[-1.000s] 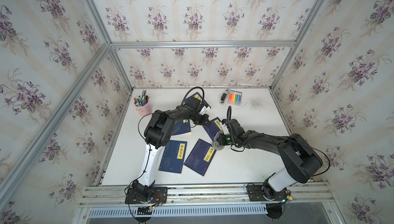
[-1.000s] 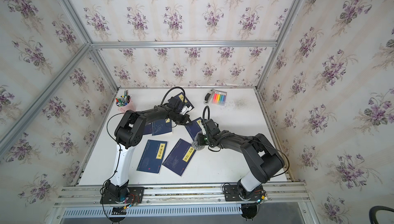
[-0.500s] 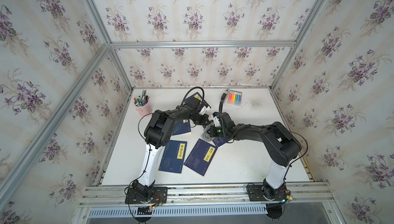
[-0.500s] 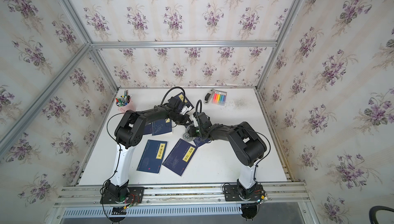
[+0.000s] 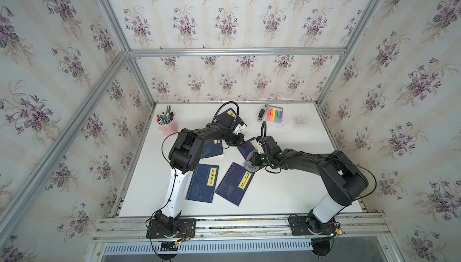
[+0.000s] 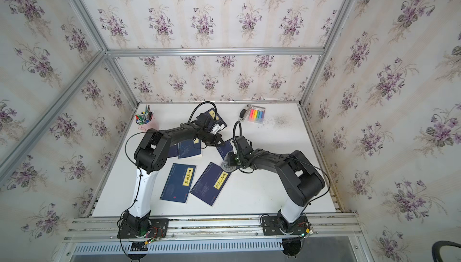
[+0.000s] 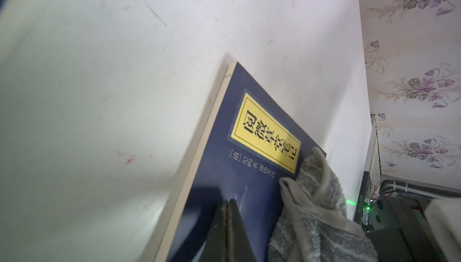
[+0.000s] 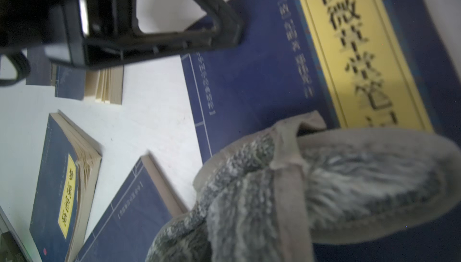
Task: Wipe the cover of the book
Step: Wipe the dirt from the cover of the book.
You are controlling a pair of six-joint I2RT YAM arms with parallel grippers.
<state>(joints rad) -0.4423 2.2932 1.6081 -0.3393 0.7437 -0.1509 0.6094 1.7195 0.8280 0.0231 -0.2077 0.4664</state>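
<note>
The book (image 5: 248,146) is dark blue with a yellow title label (image 7: 265,138) and lies flat mid-table. My left gripper (image 5: 240,140) is shut, and its fingertips (image 7: 228,204) press down on the cover near one edge. My right gripper (image 5: 252,161) is shut on a grey fluffy cloth (image 8: 311,186), which rests on the book's near end, below the label. In the right wrist view the cloth hides the right fingers. Both top views show the cloth (image 6: 227,166) bunched at the book's front corner.
Two more blue books (image 5: 203,182) (image 5: 234,183) lie in front, the second one close to the cloth. Another blue book (image 5: 212,148) sits under the left arm and one (image 5: 229,115) lies behind it. A pink pen cup (image 5: 166,125), a stapler (image 5: 261,114) and a highlighter pack (image 5: 275,114) stand at the back.
My right gripper slid the cloth across the cover toward the left gripper, then back toward the front end of the book. The left gripper stayed pressed on the cover.
</note>
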